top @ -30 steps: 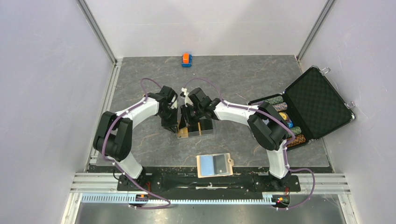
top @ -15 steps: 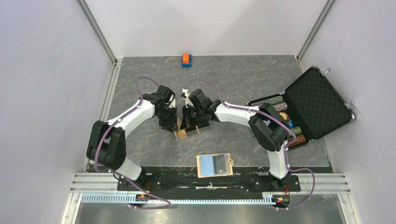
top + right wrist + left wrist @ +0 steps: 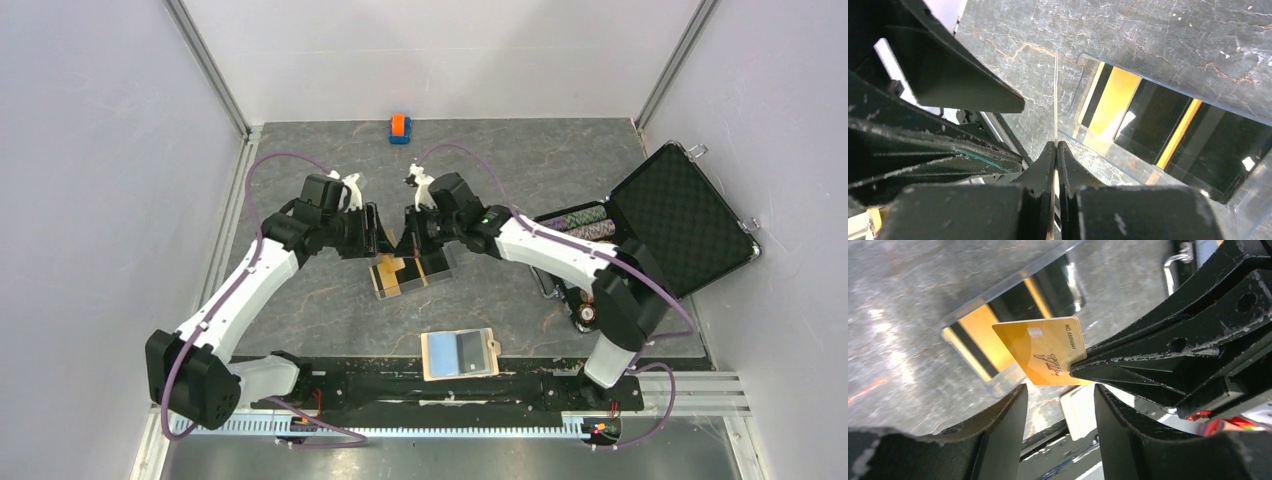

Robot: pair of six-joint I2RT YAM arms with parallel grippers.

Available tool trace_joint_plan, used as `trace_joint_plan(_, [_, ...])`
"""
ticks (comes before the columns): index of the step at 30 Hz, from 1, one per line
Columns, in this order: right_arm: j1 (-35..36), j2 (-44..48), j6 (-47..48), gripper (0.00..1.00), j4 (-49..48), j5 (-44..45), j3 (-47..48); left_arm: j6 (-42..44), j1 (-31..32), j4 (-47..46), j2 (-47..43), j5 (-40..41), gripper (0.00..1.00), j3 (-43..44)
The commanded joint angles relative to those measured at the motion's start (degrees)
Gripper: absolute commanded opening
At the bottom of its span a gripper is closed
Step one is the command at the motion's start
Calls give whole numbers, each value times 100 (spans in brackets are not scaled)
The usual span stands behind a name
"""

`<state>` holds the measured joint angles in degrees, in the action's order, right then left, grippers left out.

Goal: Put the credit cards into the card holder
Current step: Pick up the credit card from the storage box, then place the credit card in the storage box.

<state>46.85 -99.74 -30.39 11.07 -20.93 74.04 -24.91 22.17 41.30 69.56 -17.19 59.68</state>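
Note:
A gold credit card [image 3: 1043,355] hangs in the air, pinched at one corner by my right gripper [image 3: 1056,144], which is shut on it; in the right wrist view the card [image 3: 1055,95] shows edge-on. My left gripper [image 3: 1060,390] is open just left of the card, apart from it. In the top view both grippers, left [image 3: 372,238] and right [image 3: 412,238], face each other above a clear tray [image 3: 385,288] holding black and gold credit cards [image 3: 1148,120]. The tan card holder [image 3: 488,352] lies near the table's front edge with a light blue card [image 3: 455,352] on it.
An open black foam-lined case [image 3: 680,215] with poker chips [image 3: 585,222] stands at the right. A small orange-and-blue block [image 3: 400,127] sits at the back. White walls with metal rails enclose the grey table [image 3: 300,310].
My left gripper has opened, let go of the gold card and moved up. My right gripper has shut on the card and moved slightly back with it.

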Motion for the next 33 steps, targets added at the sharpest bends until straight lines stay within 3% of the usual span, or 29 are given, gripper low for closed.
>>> trace_joint_plan(1, [-237, 644, -84, 0, -344, -425, -601, -626, -70, -928, -179, -1219, 58, -192])
trace_joint_plan(10, [-992, 2033, -1630, 0, -2249, -1581, -2587, -1767, -202, -2972, -518, -2656, 56, -1256])
trace_joint_plan(16, [-1205, 2670, -2279, 0, -2815, -1855, -3158, -2195, -196, -3660, -490, -3148, 54, -1758])
trace_joint_plan(21, [-1203, 2833, -3005, 0, -3717, -2065, -3596, -3189, -169, -5271, -369, -3801, 53, -2323])
trace_joint_plan(25, [-1188, 2862, -3440, 0, -4296, -2165, -3841, -3369, -129, -5552, -449, -3807, 51, -2479])
trace_joint_plan(27, [-1179, 2894, -3442, 0, -4257, -2176, -3870, -3750, -63, -6163, -465, -3859, 44, -2621])
trace_joint_plan(30, [-1154, 2936, -3444, 2, -4186, -2196, -3914, -4153, 160, -6781, -420, -3864, 27, -2747])
trace_joint_plan(33, [-1129, 3015, -3410, 25, -4144, -2155, -3962, -4180, 422, -6796, -387, -3784, 7, -2787])
